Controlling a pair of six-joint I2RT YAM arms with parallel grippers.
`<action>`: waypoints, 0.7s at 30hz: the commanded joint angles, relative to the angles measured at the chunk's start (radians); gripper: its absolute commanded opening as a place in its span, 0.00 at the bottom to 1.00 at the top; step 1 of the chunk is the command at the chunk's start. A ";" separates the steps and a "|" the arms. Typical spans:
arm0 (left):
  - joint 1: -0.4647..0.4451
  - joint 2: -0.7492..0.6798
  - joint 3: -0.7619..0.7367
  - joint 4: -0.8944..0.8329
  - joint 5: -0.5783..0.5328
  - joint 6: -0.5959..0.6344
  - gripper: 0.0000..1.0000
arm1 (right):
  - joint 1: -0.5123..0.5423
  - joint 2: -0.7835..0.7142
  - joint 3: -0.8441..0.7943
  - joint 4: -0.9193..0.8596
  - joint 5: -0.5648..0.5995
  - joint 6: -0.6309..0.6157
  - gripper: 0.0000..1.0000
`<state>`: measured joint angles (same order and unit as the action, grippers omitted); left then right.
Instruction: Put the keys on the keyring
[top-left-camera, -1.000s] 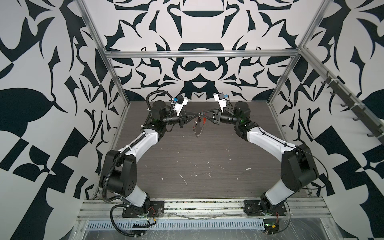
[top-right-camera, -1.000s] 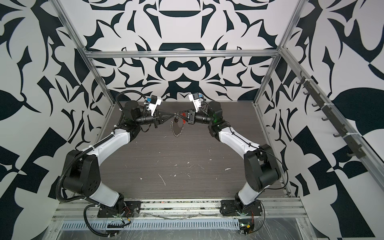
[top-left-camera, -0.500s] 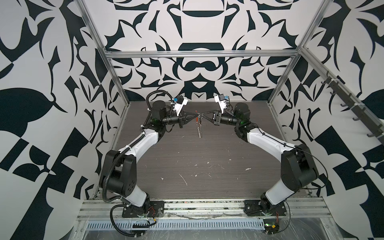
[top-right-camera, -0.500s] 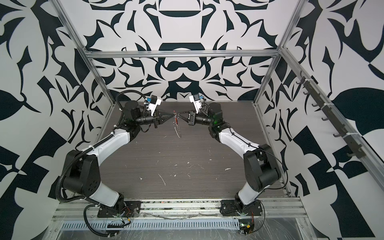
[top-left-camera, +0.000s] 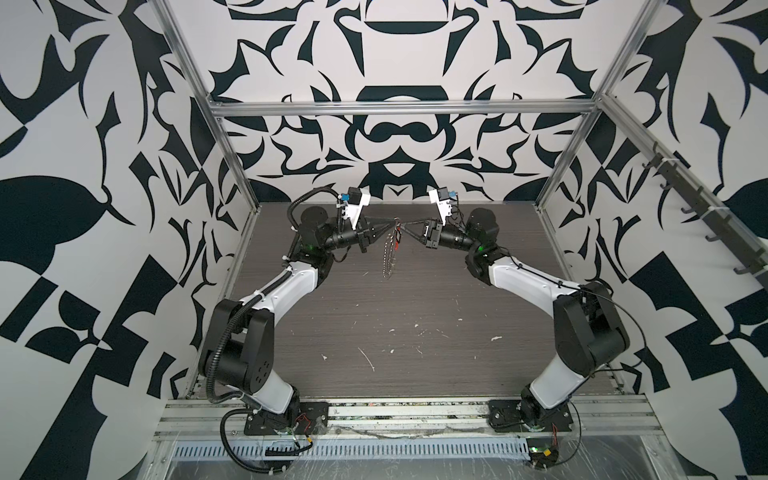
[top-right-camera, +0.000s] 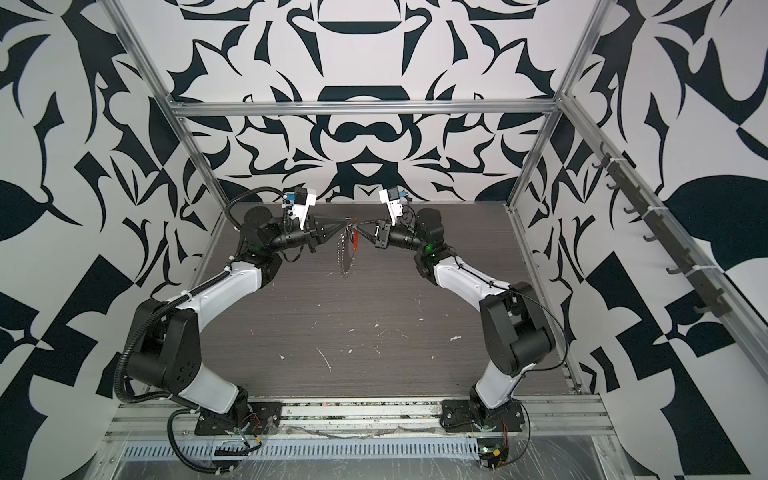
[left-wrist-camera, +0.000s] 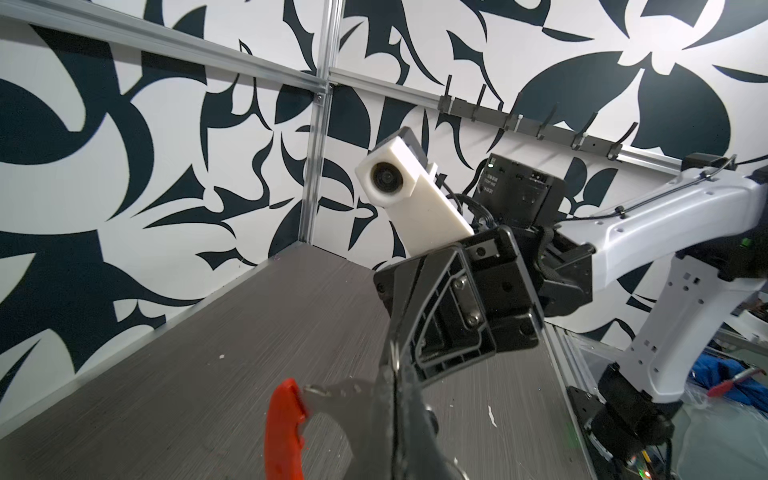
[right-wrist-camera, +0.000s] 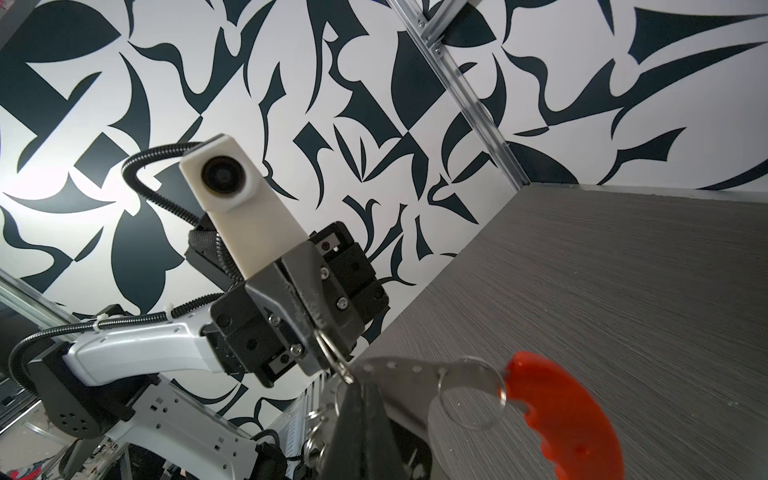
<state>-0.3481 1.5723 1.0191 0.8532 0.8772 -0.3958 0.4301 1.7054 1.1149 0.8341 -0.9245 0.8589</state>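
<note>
Top views: The left gripper (top-left-camera: 390, 223) and right gripper (top-left-camera: 406, 227) are seen tip to tip above the far middle of the table (top-left-camera: 374, 324). The jaws of each are drawn together to a point. The keyring (top-left-camera: 388, 259) is suspended from where they meet, its chain hanging straight down and clear of the table top. The same is noted in both top views: left gripper (top-right-camera: 341, 227), right gripper (top-right-camera: 360, 228), keyring (top-right-camera: 344, 259). The red section (top-right-camera: 355, 241) is placed just beside the right gripper's tips.

Left wrist view: The left gripper (left-wrist-camera: 398, 395) is seen closed. The right gripper (left-wrist-camera: 390, 370) is met at the same spot, and a flat silver part of the keyring (left-wrist-camera: 345, 388) runs into that junction. The red section (left-wrist-camera: 284, 428) is attached at the plate's other end.

Right wrist view: The left gripper (right-wrist-camera: 318, 357) is clamped, fingers together, on a small split ring (right-wrist-camera: 329, 353) of the keyring (right-wrist-camera: 399, 368). The right gripper (right-wrist-camera: 359, 386) is closed, and the flat silver plate is pinched at its tips. The red section (right-wrist-camera: 569, 419) is held out over the table (right-wrist-camera: 623, 270).
</note>
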 joint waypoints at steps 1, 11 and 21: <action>-0.027 0.020 -0.018 0.371 -0.057 -0.155 0.00 | 0.030 0.056 0.040 0.156 -0.040 0.152 0.00; -0.028 0.050 -0.046 0.421 -0.088 -0.150 0.00 | 0.017 0.035 0.075 -0.034 -0.024 0.069 0.14; -0.028 0.026 -0.046 0.310 -0.065 -0.088 0.00 | -0.019 -0.204 0.111 -0.810 0.426 -0.520 0.25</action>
<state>-0.3748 1.6428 0.9642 1.1183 0.7944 -0.4961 0.4194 1.5379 1.1851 0.2470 -0.6544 0.5358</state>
